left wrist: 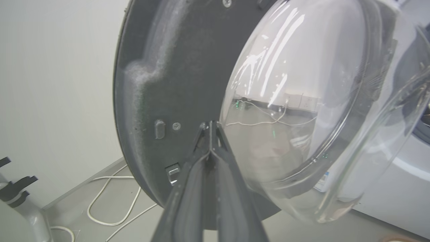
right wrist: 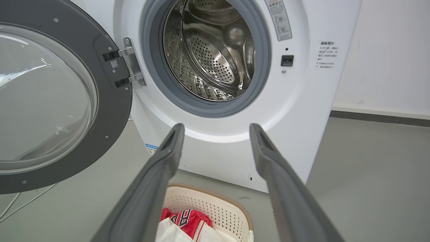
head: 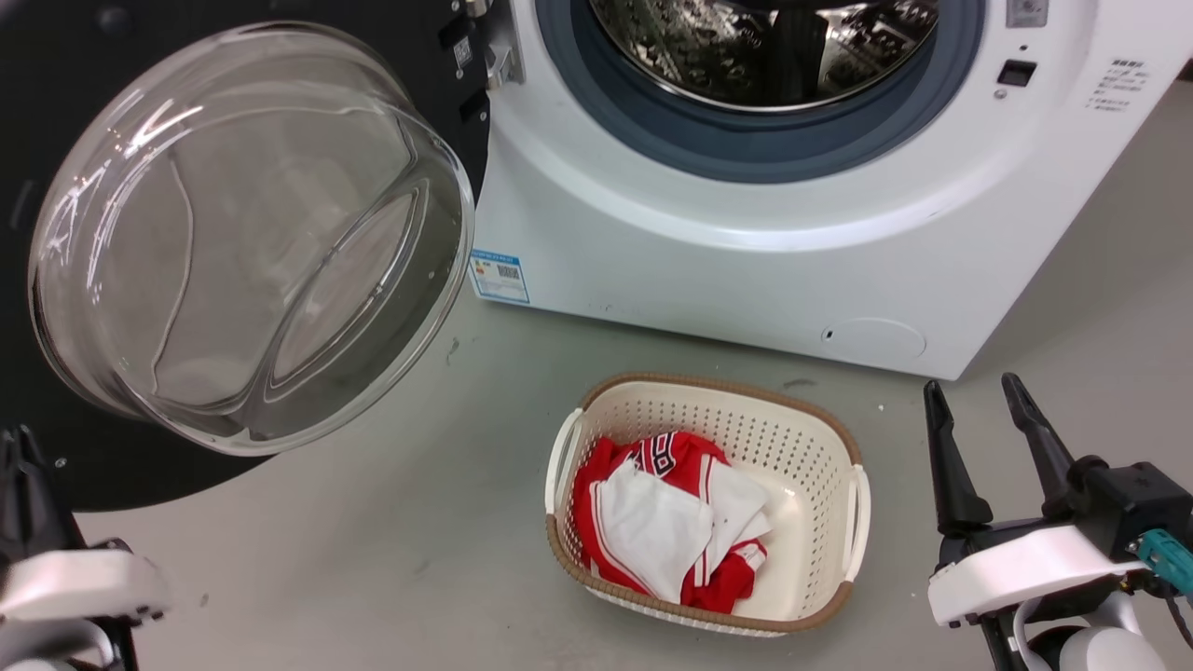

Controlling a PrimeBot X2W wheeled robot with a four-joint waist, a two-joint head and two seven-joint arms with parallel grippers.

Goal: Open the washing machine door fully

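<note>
The washing machine door (head: 252, 233) stands swung wide to the left of the white washing machine (head: 746, 270), its clear glass bowl bulging toward me and its black rim (right wrist: 111, 111) hanging on a metal hinge (right wrist: 132, 65). The steel drum (right wrist: 208, 50) lies open behind the grey gasket. My left gripper (left wrist: 210, 125) is shut with nothing in it, its tips close to the door's dark inner rim (left wrist: 168, 84) beside the glass; contact is unclear. It shows at the lower left of the head view (head: 23, 447). My right gripper (head: 979, 396) is open, apart from the machine, over the floor right of the basket.
A cream perforated laundry basket (head: 820, 438) holding red and white clothes (head: 671, 522) sits on the grey floor in front of the machine. White cables (left wrist: 111, 201) lie on the floor by the wall behind the door. A pale wall (right wrist: 386, 57) stands to the machine's right.
</note>
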